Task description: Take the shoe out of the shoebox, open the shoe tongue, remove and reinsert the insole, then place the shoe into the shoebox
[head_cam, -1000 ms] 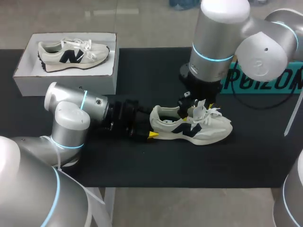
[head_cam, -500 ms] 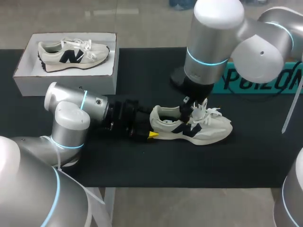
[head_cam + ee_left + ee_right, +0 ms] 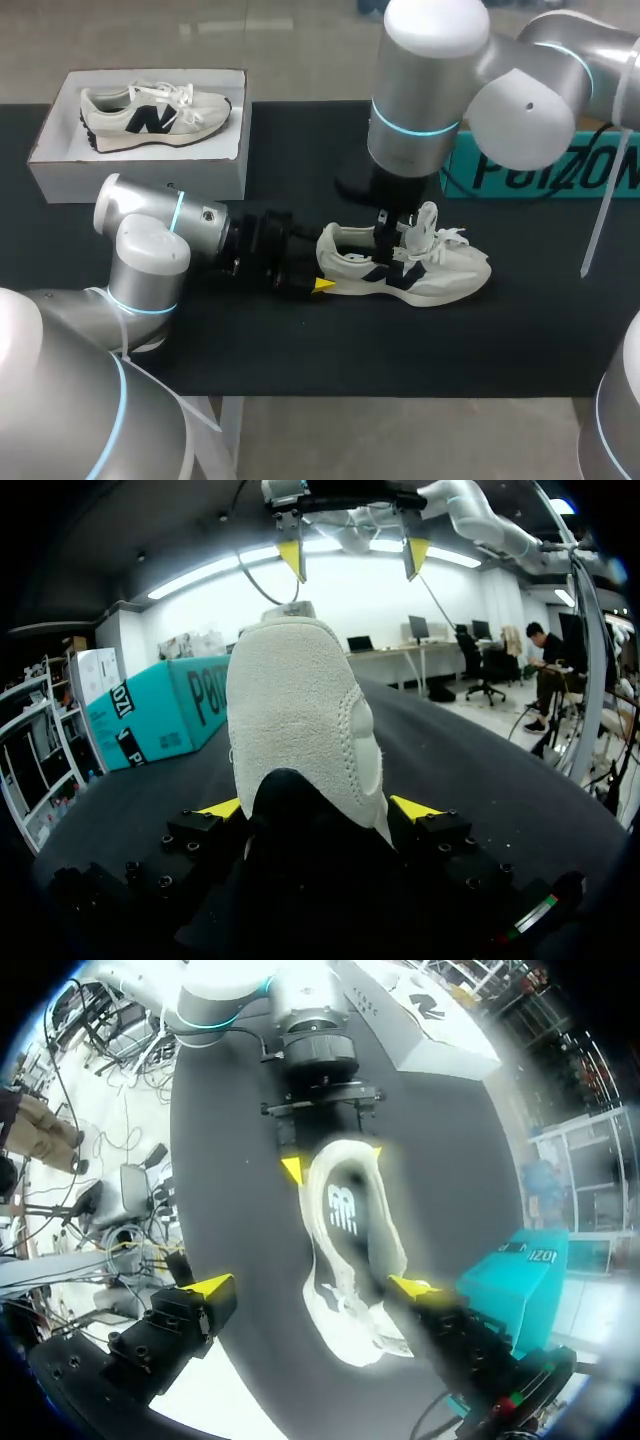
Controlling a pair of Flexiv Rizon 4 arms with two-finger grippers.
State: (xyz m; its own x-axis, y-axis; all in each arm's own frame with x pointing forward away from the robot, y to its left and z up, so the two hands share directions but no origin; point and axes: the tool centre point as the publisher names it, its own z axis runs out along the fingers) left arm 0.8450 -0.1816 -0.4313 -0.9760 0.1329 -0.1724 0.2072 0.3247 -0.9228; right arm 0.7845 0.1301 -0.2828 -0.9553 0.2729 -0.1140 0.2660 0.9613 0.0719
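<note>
Head cam: fixed, high behind the rig, looking down over the whole table (image 3: 300,360), mid-distance. L wrist cam: low, v. close behind the shoe (image 3: 295,710) heel, facing along the table toward my right gripper (image 3: 353,555). R wrist cam: overhead, facing down on shoe and my left gripper (image 3: 333,1160). All 3 share the shoe; shoebox (image 3: 140,180) only in head + R wrist.

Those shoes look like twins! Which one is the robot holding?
The shoe on the black table: the left gripper clamps its heel. The other shoe lies untouched in the white shoebox.
</note>
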